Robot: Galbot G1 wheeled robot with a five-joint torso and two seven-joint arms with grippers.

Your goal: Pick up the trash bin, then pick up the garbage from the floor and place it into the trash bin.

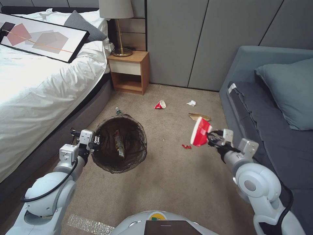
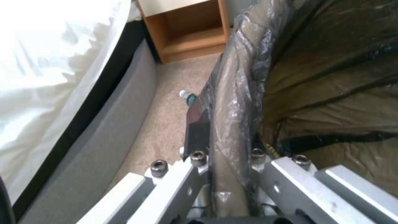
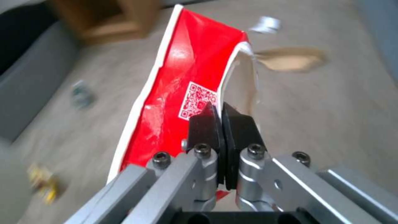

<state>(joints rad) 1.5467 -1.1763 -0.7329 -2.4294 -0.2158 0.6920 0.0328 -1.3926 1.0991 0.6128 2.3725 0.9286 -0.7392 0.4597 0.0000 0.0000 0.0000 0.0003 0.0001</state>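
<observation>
Red-and-white flattened paper cup [image 1: 200, 131] pinched in right claw [image 1: 211, 137], held above the floor [image 1: 169, 176], right of the trash bin [image 1: 119, 147]. Left claw [image 1: 95, 141] clamps bin's bag-lined rim; bin lifted beside the bed [image 1: 39, 81].

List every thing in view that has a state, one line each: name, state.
Trash bin: held off the floor by its rim, a wrapper inside.
Left gripper: shut on the bin's rim.
Right gripper: shut on the red cup.
Red cup: flattened, held in the air.
Second red cup: crumpled, on the carpet.
Plastic bottle: lying on the carpet.
</observation>
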